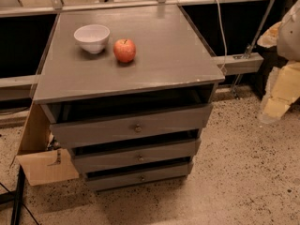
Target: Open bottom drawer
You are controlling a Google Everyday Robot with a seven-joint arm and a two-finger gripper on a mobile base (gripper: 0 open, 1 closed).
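The grey cabinet (131, 55) stands in the middle of the camera view with three drawer fronts stacked below its top. The bottom drawer (112, 181) is the narrowest and lowest front, with a small round dark knob (142, 177) at its centre. A dark gap shows above it. The mid-sized front (108, 161) and the widest front (93, 131) sit above it. My gripper (281, 90) is a white and yellowish shape at the far right edge, well to the right of the cabinet, apart from the drawers and above the floor.
A white bowl (92, 37) and a red apple (124, 50) sit on the cabinet top. A cardboard piece (44, 165) leans at the cabinet's left. A black pole (18, 196) stands at the bottom left. A cable (219, 27) hangs at the back right. Speckled floor (234, 172) lies in front.
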